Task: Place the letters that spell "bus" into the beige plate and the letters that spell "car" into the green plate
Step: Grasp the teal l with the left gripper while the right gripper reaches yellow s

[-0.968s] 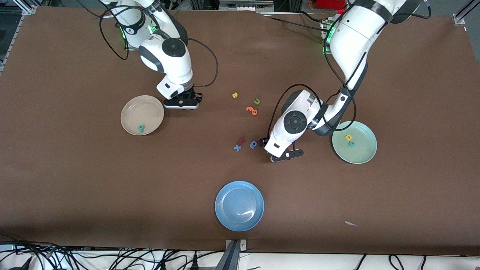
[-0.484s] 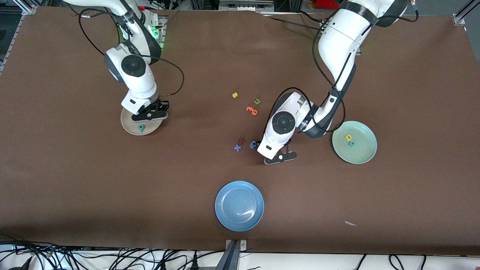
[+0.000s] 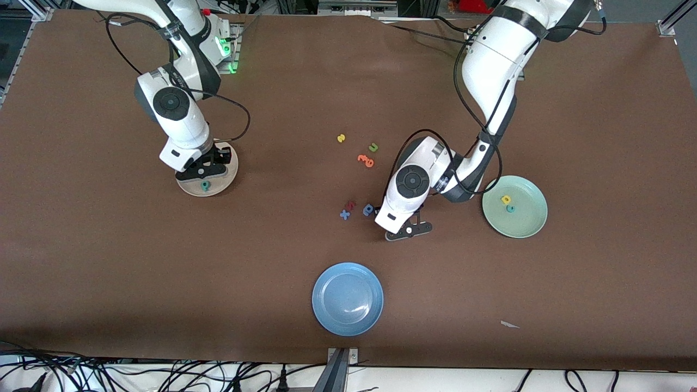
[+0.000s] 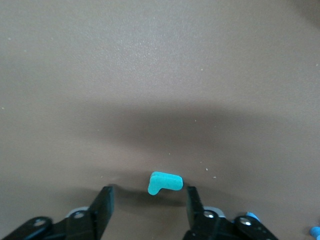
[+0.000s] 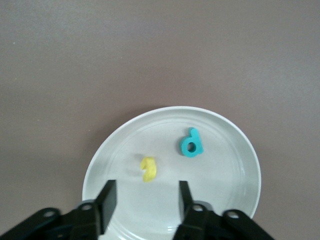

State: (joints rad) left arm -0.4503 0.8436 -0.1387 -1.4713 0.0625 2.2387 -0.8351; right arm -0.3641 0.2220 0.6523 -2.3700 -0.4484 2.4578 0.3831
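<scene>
On the brown counter [image 3: 109, 261], three plates are set out, and the blue plate [image 3: 347, 299], nearest the front camera, serves as the landmark. Farther from that camera than the blue plate and toward the right arm's end, the beige plate [image 3: 224, 183] is found; toward the left arm's end, the green plate [image 3: 525, 223] is found. The right gripper [image 5: 144, 200] is held over the beige plate, its fingers parted with nothing between them. Inside this plate a teal looped letter [image 5: 191, 144] and a yellow curved letter [image 5: 148, 169] are seen lying apart. The left gripper [image 4: 149, 205] is lowered to the counter, farther from the camera than the blue plate, its fingers parted on either side of a teal hooked letter [image 4: 165, 182] without touching it. In the green plate a yellow blocky letter [image 3: 506, 200] and a teal letter [image 3: 510, 208] are seen just beside each other. Loose letters are scattered farther back: a yellow one [image 3: 341, 138], a green one [image 3: 373, 147], orange ones [image 3: 365, 160], a red one [image 3: 351, 204] and two blue ones [image 3: 344, 214].
</scene>
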